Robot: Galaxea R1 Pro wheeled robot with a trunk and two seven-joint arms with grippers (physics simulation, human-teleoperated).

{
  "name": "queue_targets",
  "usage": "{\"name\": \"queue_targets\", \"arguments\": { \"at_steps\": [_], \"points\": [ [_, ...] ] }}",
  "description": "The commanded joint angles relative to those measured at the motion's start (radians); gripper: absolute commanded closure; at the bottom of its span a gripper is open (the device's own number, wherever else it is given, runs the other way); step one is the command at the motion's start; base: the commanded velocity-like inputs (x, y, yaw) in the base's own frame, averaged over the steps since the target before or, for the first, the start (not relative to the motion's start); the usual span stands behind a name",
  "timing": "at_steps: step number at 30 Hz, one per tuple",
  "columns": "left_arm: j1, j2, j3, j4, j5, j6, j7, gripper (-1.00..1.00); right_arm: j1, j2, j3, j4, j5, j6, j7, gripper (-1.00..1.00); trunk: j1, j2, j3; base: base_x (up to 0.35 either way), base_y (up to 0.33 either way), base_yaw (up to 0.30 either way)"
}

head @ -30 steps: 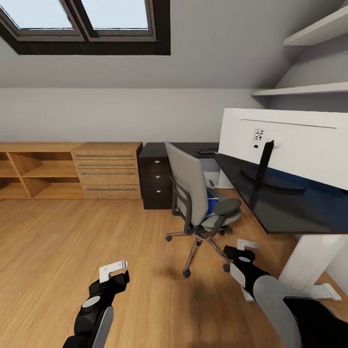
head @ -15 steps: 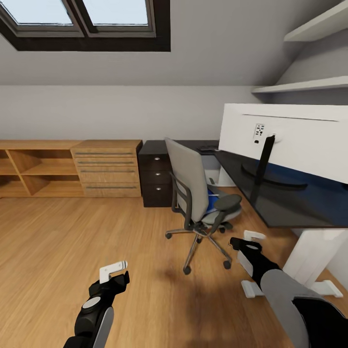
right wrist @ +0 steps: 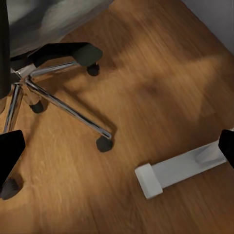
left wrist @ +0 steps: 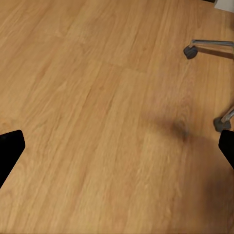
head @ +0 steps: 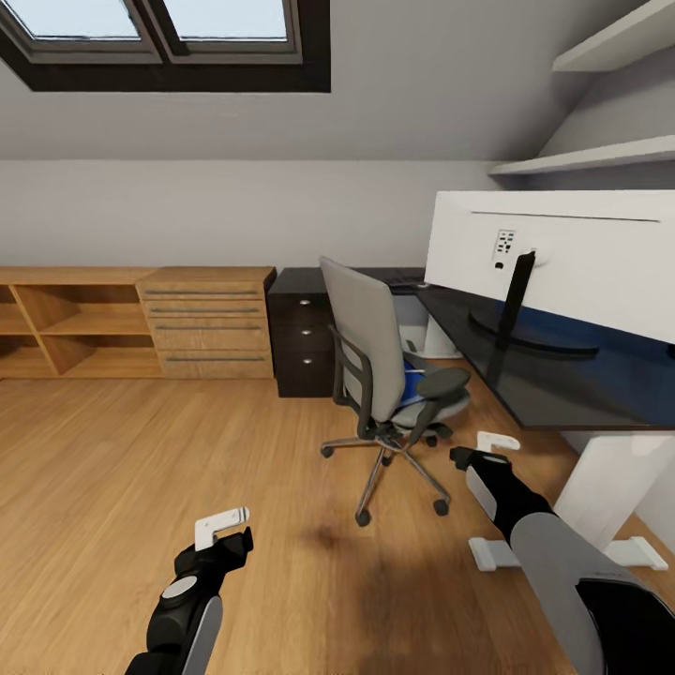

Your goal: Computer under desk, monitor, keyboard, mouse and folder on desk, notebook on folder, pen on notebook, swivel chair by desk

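The blue folder (head: 410, 386) lay on the seat of the swivel chair (head: 375, 361), beside the desk (head: 525, 370) bearing the monitor (head: 562, 267). Both the left gripper (head: 222, 527) and right gripper (head: 495, 442) were held spread and empty, apparently for the approach.

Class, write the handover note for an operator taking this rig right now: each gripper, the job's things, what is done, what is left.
Left gripper open, empty, over bare floor. Right gripper open, empty, low beside the swivel chair.
Monitor stands on the desk, back towards us. Blue folder lies on the chair seat.
Done: monitor placed.
Left: folder to desk, chair positioned. Keyboard, mouse, notebook, pen, computer: cannot tell from here.
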Motion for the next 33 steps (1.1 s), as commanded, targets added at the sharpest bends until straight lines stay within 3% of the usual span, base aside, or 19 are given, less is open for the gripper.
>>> {"name": "queue_targets", "arguments": {
  "at_steps": [1, 8, 24, 28, 33],
  "points": [
    [-0.001, 0.0, -0.002, 0.002, 0.01, 0.002, 0.01, -1.0, 0.0, 0.002, 0.002, -0.003, -0.01, 0.001, -0.004, -1.0, 0.004, -0.008, -0.004, 0.0, 0.0, 0.0],
    [-0.001, -0.002, -0.007, 0.02, 0.011, 0.003, 0.008, -1.0, 0.001, 0.064, 0.0, -0.008, -0.009, -0.034, -0.01, -1.0, 0.031, -0.057, -0.026, 0.0, 0.0, 0.0],
    [-0.001, -0.002, -0.012, 0.021, 0.011, 0.007, 0.008, -1.0, 0.004, 0.07, -0.001, -0.005, -0.007, -0.136, -0.012, -1.0, 0.092, -0.169, -0.076, 0.0, 0.0, 0.0],
    [0.0, 0.001, -0.013, 0.039, 0.013, 0.007, 0.006, -1.0, 0.004, 0.067, -0.002, -0.002, -0.006, -0.219, -0.013, -1.0, 0.092, -0.169, -0.076, 0.0, 0.0, 0.0],
    [0.0, 0.002, -0.013, 0.066, 0.012, 0.004, 0.004, -1.0, 0.005, 0.062, -0.002, -0.001, -0.006, -0.223, -0.012, -1.0, 0.092, -0.169, -0.076, 0.093, 0.0, 0.0]
  ]
}}
